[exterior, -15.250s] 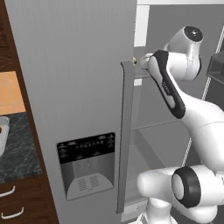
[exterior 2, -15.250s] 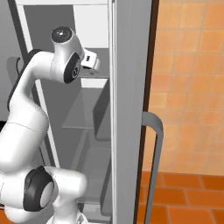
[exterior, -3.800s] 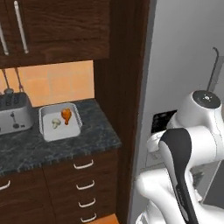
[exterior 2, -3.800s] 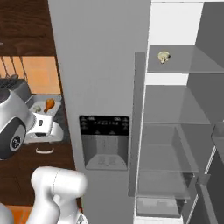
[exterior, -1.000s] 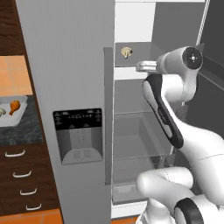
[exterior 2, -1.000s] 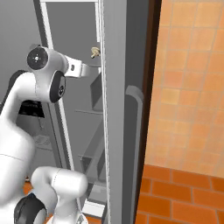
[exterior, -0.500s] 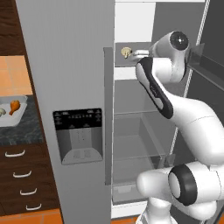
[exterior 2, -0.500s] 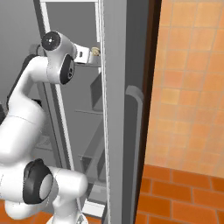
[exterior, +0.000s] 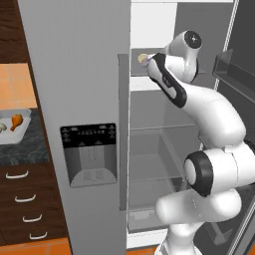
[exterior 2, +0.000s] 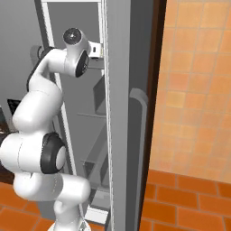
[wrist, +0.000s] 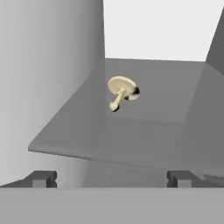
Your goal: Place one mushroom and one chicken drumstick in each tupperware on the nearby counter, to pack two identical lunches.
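The gripper (wrist: 112, 178) is wide open with nothing between its fingers, reaching into the open fridge (exterior: 79, 74) toward a mushroom (wrist: 121, 91) lying on its side on an upper shelf (wrist: 144, 127), well apart from the fingertips. Far left, a tupperware (exterior: 14, 130) on the counter (exterior: 22, 149) holds a drumstick (exterior: 16, 121).
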You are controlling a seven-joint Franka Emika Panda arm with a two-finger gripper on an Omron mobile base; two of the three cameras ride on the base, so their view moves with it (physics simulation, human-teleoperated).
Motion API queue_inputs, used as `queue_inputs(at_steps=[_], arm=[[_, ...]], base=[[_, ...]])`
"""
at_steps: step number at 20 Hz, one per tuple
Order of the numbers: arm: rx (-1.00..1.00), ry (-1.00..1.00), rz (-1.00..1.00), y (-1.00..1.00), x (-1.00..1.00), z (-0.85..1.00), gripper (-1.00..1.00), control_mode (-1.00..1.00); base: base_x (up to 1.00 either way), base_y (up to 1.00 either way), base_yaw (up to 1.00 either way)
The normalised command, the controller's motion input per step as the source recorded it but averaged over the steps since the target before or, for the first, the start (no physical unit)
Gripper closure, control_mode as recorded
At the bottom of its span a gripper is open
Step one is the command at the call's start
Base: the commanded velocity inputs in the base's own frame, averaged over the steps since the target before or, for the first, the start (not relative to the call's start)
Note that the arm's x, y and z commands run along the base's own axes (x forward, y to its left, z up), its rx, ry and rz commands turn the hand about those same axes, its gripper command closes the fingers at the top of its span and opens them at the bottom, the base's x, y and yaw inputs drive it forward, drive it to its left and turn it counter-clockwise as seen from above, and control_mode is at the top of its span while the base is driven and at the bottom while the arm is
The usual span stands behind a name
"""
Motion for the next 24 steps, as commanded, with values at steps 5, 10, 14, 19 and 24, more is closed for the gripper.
queue_inputs(at_steps=[5,10,14,19,24], arm=[[-0.05,0.1,0.0,0.0,0.66,-0.08,-1.0,-1.0],[-0.05,0.01,0.0,0.0,0.54,-0.05,-1.0,-1.0],[-0.05,0.0,0.0,0.0,0.45,-0.14,-1.0,-1.0],[-0.05,0.01,0.0,0.01,0.44,-0.11,-1.0,-1.0],[-0.05,0.02,0.0,0.04,0.39,-0.09,-1.0,-1.0]], base=[[0.0,0.0,0.0],[0.0,0.0,0.0],[0.0,0.0,0.0],[0.0,0.0,0.0],[0.0,0.0,0.0]])
